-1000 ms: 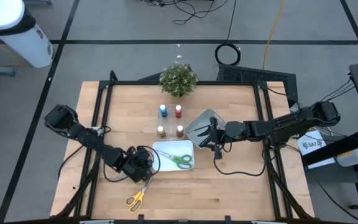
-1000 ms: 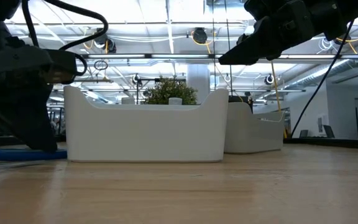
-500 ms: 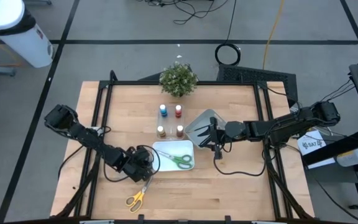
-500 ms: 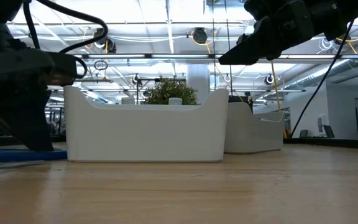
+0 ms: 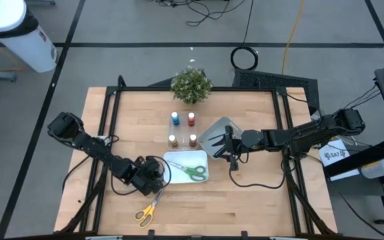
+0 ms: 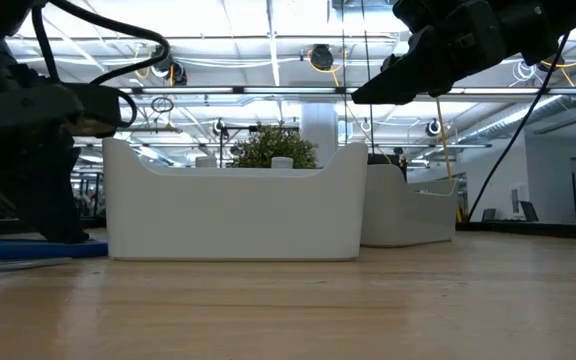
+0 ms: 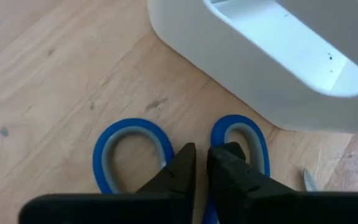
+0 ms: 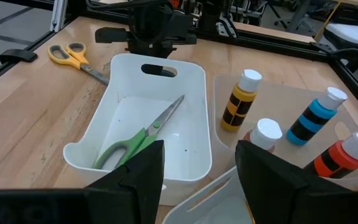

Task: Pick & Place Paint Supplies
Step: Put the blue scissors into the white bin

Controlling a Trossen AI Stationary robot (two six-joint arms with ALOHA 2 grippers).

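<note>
The surface (image 5: 259,193) is seen in light wood with a fine grain. The tray (image 8: 191,93) is plain white. Green handles are shown on the scissors (image 8: 135,140) lying in it, with silver blades. Yellow handles are seen on the second scissors (image 5: 145,212), and blue handles with grey inner rings on the third scissors (image 7: 129,155). The bottles carry black stripes and white caps: a yellow-brown bottle (image 8: 238,102), a blue bottle (image 8: 316,118), a red bottle (image 8: 344,155). The left gripper (image 7: 201,171) and the right gripper (image 8: 197,171) are black. The plant (image 5: 191,85) is green.

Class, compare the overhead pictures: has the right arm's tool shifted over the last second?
No. The right tool hangs over the same corner of the grey tray, beside the white tray, exactly as before.
</note>
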